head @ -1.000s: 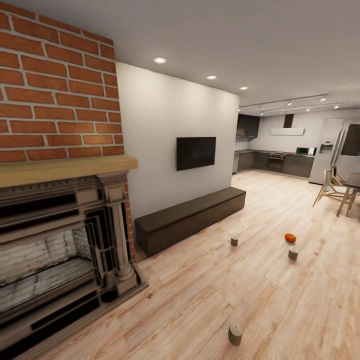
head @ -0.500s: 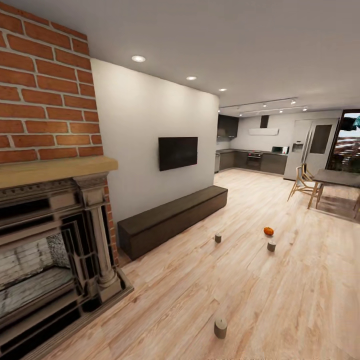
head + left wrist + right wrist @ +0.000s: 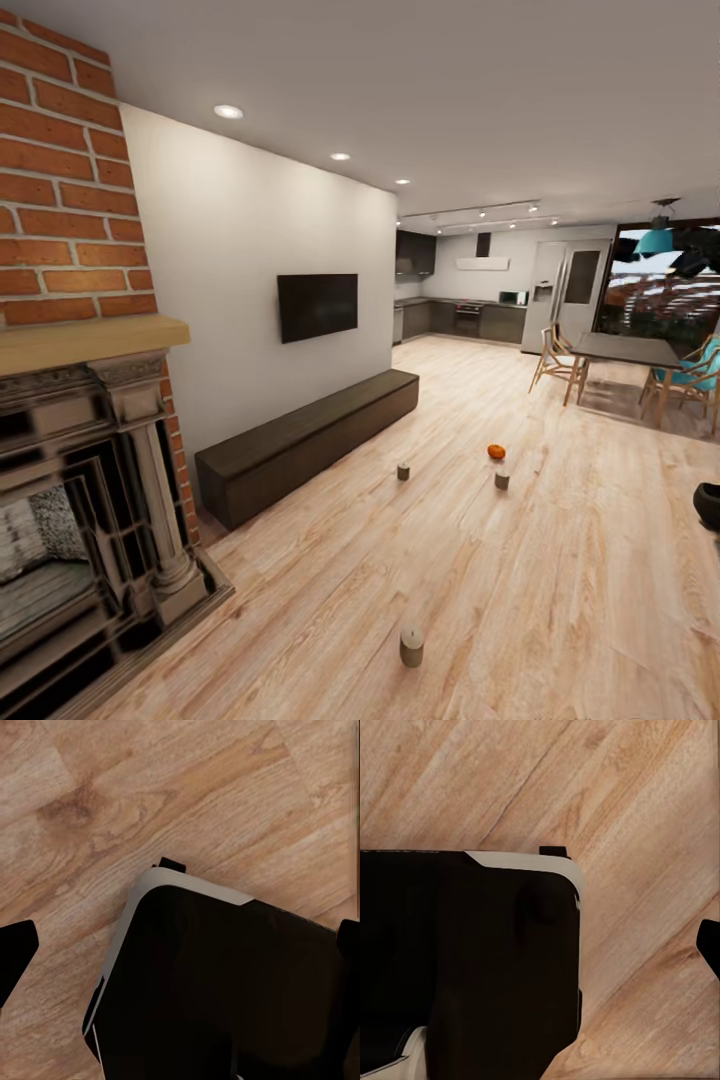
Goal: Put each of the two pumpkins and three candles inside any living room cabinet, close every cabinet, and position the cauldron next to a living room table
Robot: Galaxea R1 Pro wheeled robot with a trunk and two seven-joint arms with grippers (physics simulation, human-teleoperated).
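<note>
The long dark-brown cabinet (image 3: 300, 445) stands shut against the white wall. Three candles stand on the wood floor: one near me (image 3: 411, 645), one in front of the cabinet (image 3: 403, 471), one further right (image 3: 502, 480). An orange pumpkin (image 3: 496, 452) sits just behind that last candle. The black cauldron (image 3: 709, 503) is cut off by the right edge of the head view. The task's table is out of view. My left gripper (image 3: 180, 945) hangs open over my base and the floor, holding nothing. My right gripper (image 3: 540, 952) shows one fingertip (image 3: 709, 945) set wide and looks open.
A stone fireplace (image 3: 90, 520) under a brick chimney takes up the left. A TV (image 3: 317, 306) hangs above the cabinet. A dining table with chairs (image 3: 625, 350) and a kitchen lie at the far end. My own dark base (image 3: 225, 990) is below both wrists.
The head view has swung to the right, so everything has slid left in the picture. The cauldron and the dining area have come into view at the right.
</note>
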